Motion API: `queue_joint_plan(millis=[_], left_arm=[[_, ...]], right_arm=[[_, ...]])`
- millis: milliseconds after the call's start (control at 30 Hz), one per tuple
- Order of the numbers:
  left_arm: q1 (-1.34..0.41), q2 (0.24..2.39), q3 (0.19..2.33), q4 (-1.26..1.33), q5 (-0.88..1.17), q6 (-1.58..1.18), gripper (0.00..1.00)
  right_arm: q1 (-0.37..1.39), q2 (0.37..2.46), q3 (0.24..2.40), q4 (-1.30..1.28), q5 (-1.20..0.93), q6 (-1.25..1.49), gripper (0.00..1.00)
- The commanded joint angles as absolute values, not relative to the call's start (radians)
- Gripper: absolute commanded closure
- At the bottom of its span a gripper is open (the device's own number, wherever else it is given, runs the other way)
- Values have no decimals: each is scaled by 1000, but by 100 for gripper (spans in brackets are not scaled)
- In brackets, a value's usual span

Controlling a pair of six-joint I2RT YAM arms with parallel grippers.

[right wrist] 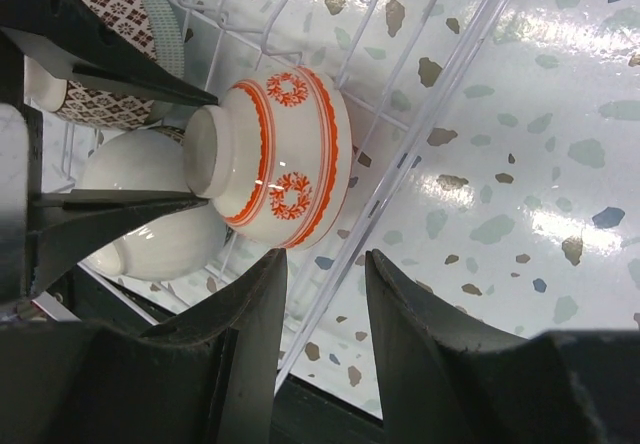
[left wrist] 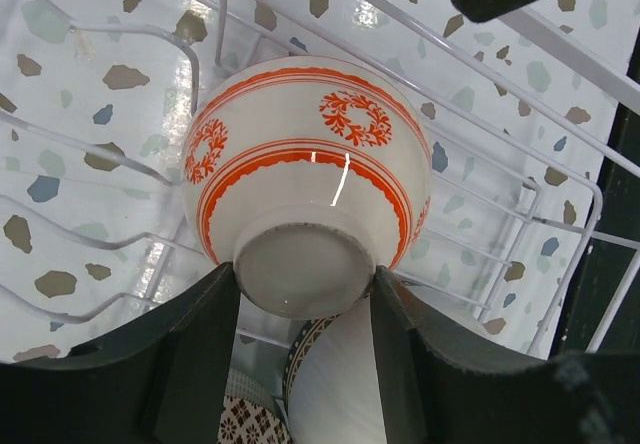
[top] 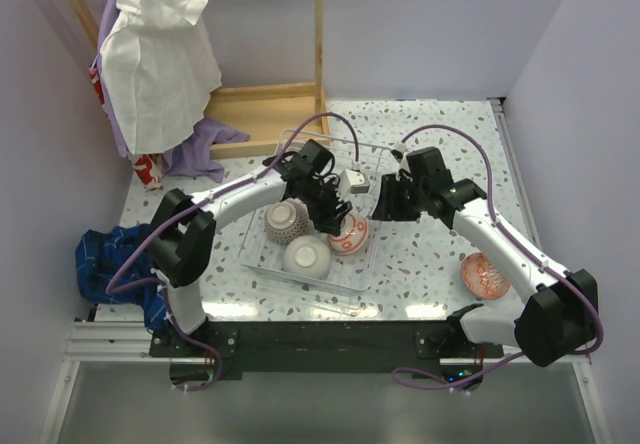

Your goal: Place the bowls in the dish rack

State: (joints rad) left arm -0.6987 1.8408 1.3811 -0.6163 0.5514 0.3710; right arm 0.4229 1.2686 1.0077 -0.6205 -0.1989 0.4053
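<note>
The wire dish rack (top: 262, 264) lies mid-table and holds a brown-patterned bowl (top: 287, 220) and a plain white bowl (top: 307, 257). My left gripper (top: 335, 222) is shut on the foot ring of a white bowl with orange bands (left wrist: 305, 154), holding it on its side among the rack's wires (left wrist: 196, 74); its fingers (left wrist: 200, 334) press both sides of the foot. My right gripper (right wrist: 325, 274) is open and empty just outside the rack's right rail (right wrist: 440, 94), beside that bowl (right wrist: 285, 154). A red-patterned bowl (top: 486, 275) sits on the table at the right.
A wooden frame (top: 265, 104) stands at the back left with a white cloth (top: 155, 44) hanging on it. A purple cloth (top: 200, 149) lies below it. A blue cloth (top: 105, 259) lies at the table's left edge.
</note>
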Motion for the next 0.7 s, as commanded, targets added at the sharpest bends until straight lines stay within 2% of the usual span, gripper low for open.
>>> queue_joint_plan(millis=[0, 100, 300, 500, 667], left_arm=[[-752, 1890, 1457, -667, 453, 396, 60], [-775, 1885, 1470, -658, 414, 374, 49], [-793, 1816, 1474, -681, 371, 393, 36], [-793, 1744, 1454, -698, 351, 410, 30], [-790, 1645, 1456, -709, 280, 416, 28]], right_arm=[[416, 1243, 1040, -600, -184, 362, 58], [416, 1229, 1063, -626, -155, 306, 57], [410, 1163, 1101, -686, -92, 174, 56], [410, 1095, 1120, -799, -3, 45, 55], [400, 1025, 1144, -965, 112, -124, 55]])
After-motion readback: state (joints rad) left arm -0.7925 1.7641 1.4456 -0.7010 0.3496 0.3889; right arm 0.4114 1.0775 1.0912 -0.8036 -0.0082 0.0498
